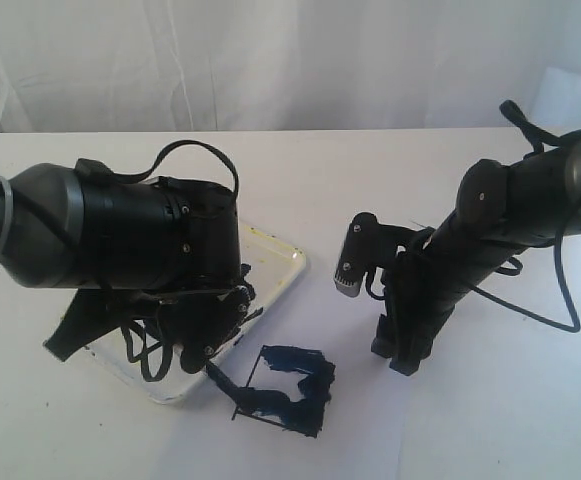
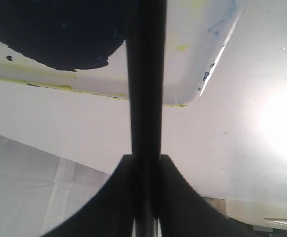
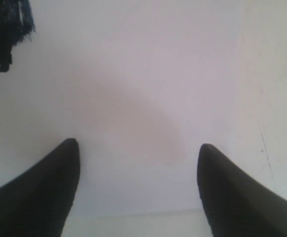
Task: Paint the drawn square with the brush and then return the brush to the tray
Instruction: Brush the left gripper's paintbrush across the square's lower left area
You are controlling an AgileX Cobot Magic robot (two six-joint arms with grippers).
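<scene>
- The long thin black-handled brush (image 2: 145, 89) is clamped in the left gripper (image 2: 145, 165) and reaches past the shallow white, yellow-stained tray (image 2: 197, 44), its bristles on the drawn square.
- The small black-outlined drawn square (image 1: 288, 388) is seen just beside the tray. It is partly smeared dark blue, with white showing inside.
- The right gripper (image 3: 138, 153) is held empty, fingers apart, over the bare white surface.
- Risks judged: paint may be dragged past the outline or dripped between tray and square. The thin handle may pivot in the grip.
</scene>
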